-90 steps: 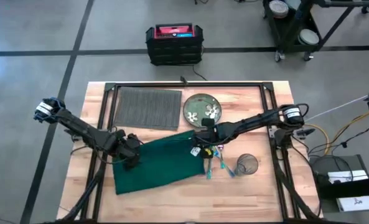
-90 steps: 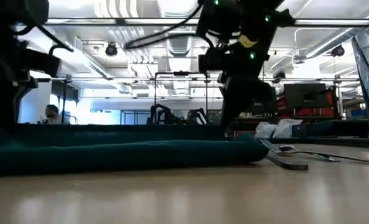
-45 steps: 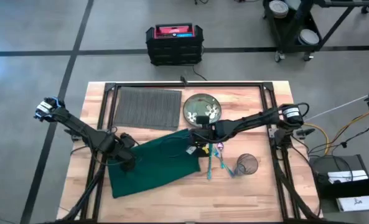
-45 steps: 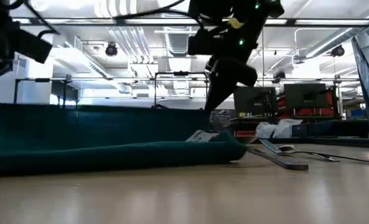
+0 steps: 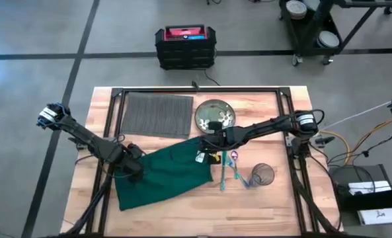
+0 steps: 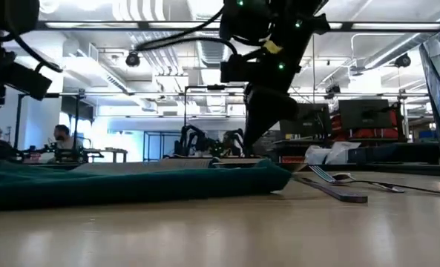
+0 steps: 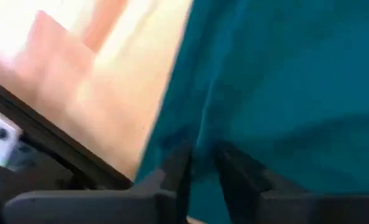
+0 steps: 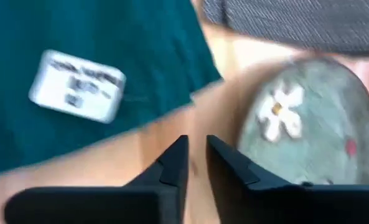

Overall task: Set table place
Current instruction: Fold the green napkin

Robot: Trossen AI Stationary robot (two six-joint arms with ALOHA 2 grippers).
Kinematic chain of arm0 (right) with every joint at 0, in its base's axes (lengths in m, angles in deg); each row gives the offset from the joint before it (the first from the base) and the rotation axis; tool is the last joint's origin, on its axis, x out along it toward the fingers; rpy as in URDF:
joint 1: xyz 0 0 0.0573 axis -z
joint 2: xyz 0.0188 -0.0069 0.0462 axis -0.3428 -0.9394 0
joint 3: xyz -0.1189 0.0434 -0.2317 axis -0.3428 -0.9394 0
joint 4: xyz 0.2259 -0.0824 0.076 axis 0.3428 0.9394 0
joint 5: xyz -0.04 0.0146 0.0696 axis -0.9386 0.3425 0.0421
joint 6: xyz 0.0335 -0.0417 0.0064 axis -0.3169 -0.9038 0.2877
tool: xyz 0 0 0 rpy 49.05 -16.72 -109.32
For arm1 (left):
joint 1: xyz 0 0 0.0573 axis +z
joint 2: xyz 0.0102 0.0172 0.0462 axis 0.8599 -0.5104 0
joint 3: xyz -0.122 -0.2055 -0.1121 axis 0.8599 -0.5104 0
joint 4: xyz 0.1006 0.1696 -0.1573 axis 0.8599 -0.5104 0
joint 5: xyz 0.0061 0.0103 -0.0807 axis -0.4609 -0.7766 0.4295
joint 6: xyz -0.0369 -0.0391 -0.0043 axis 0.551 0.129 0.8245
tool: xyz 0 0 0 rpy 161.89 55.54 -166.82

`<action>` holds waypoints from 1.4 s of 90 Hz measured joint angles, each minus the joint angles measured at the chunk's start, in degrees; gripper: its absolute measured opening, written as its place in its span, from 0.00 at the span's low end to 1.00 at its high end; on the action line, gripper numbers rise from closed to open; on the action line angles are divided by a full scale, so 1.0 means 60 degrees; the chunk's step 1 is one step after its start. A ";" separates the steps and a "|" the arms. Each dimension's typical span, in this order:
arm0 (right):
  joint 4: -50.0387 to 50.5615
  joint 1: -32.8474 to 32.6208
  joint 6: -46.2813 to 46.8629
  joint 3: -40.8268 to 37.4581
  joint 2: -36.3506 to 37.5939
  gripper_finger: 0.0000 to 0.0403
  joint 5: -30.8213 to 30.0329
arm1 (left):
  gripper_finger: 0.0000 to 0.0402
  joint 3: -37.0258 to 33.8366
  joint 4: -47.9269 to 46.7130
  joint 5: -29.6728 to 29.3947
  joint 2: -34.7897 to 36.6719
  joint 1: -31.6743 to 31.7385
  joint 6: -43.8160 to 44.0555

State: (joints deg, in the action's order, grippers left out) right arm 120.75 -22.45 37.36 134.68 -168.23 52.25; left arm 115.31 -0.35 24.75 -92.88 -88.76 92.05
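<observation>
At the back left, dark grey ribbed placemat (image 5: 157,114) flat on light-wood table (image 5: 275,205); left gripper (image 7: 200,167) pinching green napkin (image 5: 166,173).

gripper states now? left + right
Left gripper: shut on the green napkin, pinching its edge.
Right gripper: fingers nearly together, nothing between them; it sits over bare table between the napkin and the plate.

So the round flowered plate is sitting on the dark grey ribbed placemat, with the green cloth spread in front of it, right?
Not quite. The round flowered plate sits on the bare light-wood table, beside the dark grey ribbed placemat, not on it. The high view shows this. The green cloth is indeed spread in front of them.
</observation>
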 joint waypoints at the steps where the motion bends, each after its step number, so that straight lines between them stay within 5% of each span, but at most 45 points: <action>1: 0.0033 0.0002 0.0010 0.0056 0.0021 0.20 0.0005 | 0.24 0.0034 -0.0023 0.0044 0.0008 0.0000 0.0000; 11: 0.0237 0.0009 0.0227 0.0502 0.0253 0.31 0.0612 | 0.33 0.0487 -0.0045 0.0031 0.0068 -0.0041 0.0116; 30: -0.1490 -0.0090 0.0324 0.0107 0.0193 0.43 0.4815 | 0.43 0.1070 0.1426 -0.0722 0.0118 -0.1025 0.0476; 43: -0.2538 -0.0302 0.0420 -0.0481 -0.0383 0.44 0.4728 | 0.44 0.0924 0.3386 -0.0956 -0.0193 -0.1814 0.0569; 57: -0.2013 -0.0393 0.0457 -0.0495 -0.0939 0.40 0.4414 | 0.39 0.0906 0.3598 -0.0655 -0.0844 -0.2394 0.1351; 94: 0.0313 -0.0892 0.0544 -0.0484 -0.0935 0.27 0.4122 | 0.24 0.1767 0.0865 -0.0771 -0.1157 -0.2575 0.2218; 126: -0.0738 -0.1083 0.0433 -0.0498 -0.0935 0.22 0.4157 | 0.19 0.1638 0.2201 -0.2840 -0.1403 -0.2394 0.0680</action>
State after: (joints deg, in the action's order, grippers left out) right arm 116.32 -28.95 39.96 131.69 -173.84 77.19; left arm 125.13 12.85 7.71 -101.30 -103.12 96.13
